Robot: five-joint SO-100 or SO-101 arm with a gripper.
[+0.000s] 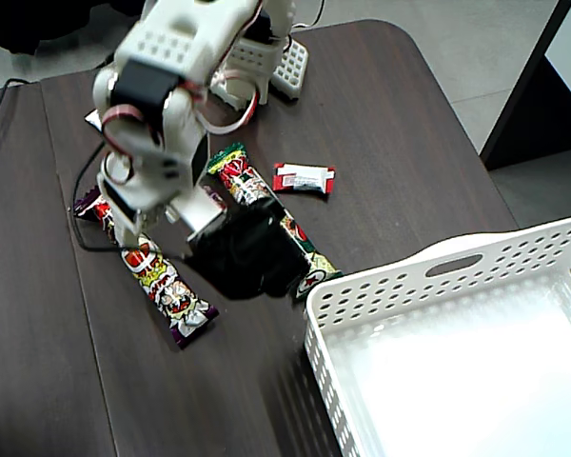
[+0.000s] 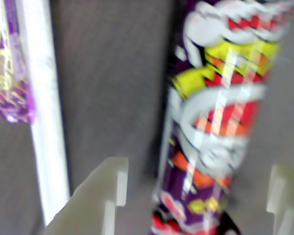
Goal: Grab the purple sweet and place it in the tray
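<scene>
A: Where to find the purple sweet (image 1: 167,286)?
B: Flat on the table (image 1: 409,124), left in the fixed view, partly under the arm (image 1: 171,48). Well apart from the tray (image 1: 438,259) at lower right.
A: And the gripper (image 2: 200,169)?
B: Low over the sweet. In the wrist view, fingers (image 2: 105,196) spread wide, pinching nothing; sweet lying lengthwise between them, nearer the right one. Too blurred to tell about touching.
A: Anything else nearby?
B: A green sweet (image 1: 243,176) just right of the arm, middle hidden by it, one end close to the tray's corner. A small red sweet (image 1: 305,178) beyond, apart from both.
</scene>
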